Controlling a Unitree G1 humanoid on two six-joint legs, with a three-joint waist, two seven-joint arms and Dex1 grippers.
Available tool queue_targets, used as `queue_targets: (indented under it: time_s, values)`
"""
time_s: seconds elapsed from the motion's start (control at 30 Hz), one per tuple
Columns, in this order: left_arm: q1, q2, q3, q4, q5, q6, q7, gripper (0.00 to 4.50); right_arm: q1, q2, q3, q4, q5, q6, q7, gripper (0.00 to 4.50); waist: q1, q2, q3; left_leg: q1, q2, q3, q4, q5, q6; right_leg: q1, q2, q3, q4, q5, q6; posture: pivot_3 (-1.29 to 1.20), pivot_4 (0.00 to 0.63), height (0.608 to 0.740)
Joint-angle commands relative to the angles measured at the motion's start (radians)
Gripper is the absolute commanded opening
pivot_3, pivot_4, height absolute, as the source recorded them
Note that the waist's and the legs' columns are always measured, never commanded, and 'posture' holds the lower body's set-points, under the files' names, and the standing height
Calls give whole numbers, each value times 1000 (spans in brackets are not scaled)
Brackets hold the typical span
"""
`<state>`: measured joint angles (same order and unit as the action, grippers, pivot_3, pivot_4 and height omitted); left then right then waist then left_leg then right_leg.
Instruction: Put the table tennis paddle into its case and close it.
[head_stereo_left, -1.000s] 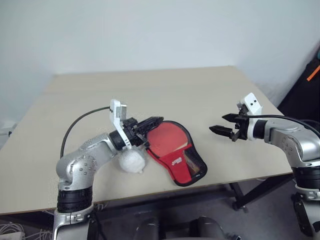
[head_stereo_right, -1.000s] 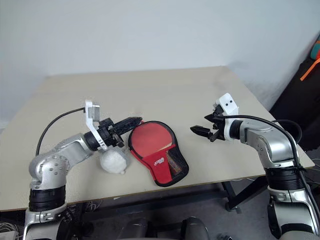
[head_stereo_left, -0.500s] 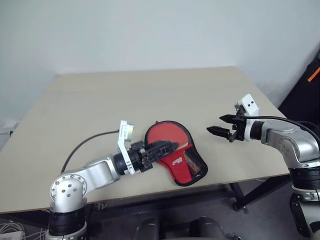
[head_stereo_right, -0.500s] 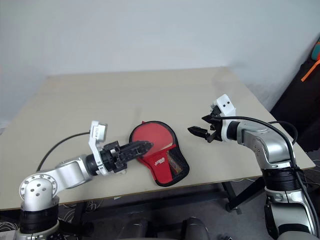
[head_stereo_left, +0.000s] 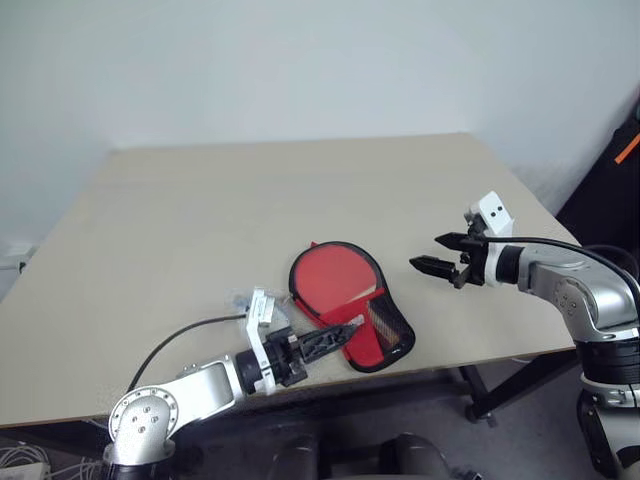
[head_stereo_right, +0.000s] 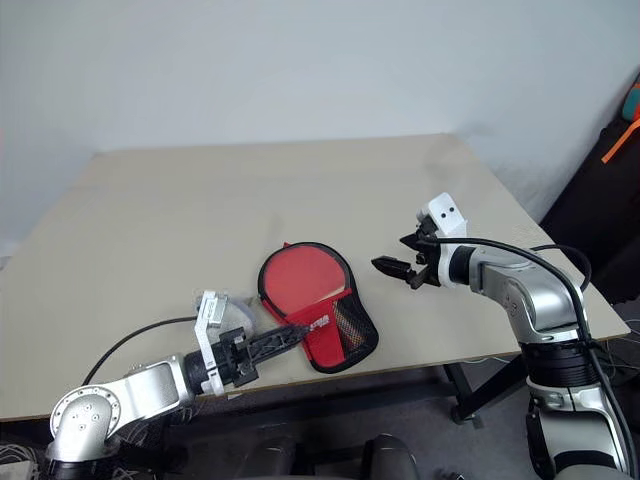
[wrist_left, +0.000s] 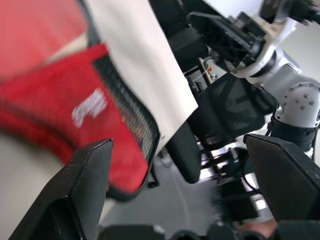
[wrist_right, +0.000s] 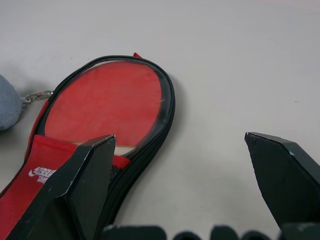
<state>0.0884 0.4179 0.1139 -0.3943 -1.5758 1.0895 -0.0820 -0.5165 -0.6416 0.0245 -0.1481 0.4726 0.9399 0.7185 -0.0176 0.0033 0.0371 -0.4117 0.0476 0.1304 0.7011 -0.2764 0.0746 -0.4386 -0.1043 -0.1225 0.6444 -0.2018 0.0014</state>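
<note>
Right wrist view: the case (wrist_right: 75, 165) lies beyond spread jaws.

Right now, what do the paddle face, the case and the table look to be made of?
Paddle face: matte red rubber, by its flat, even look.
Case: soft red fabric with black mesh and a black zip rim.
Table: smooth beige board, probably laminate; no grain visible.

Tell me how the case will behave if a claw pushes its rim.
The case looks like soft fabric and mesh, so its rim would probably buckle. Lying flat on the table, it likely slides rather than rolls. The paddle inside probably stiffens it.
</note>
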Motion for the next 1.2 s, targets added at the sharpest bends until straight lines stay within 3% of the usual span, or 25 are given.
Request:
queue_targets:
  time_s: [0.03, 0.33, 1.2]
  values:
    - [2, -9, -19, 38, -31, -14, -15, 4447, -8, 5, -30, -48, 22, 7, -6, 4500, 2, 0, 0, 0, 0, 0, 0, 0, 0, 0, 0, 0, 0, 0, 0, 0, 0, 706]
    - [-20, -28, -81, 129, 2, 3, -57, 4447, -13, 17, -32, -69, 32, 27, -17, 4500, 4, 0, 0, 0, 0, 0, 0, 0, 0, 0, -1, 0, 0, 0, 0, 0, 0, 706]
    - [-44, -3, -93, 196, -84, 33, 111, 4447, 20, 41, -43, -109, 57, 43, -63, 4500, 4, 2, -1, 0, -1, -1, 0, 0, 0, 0, -1, 0, 0, 0, 0, 0, 0, 706]
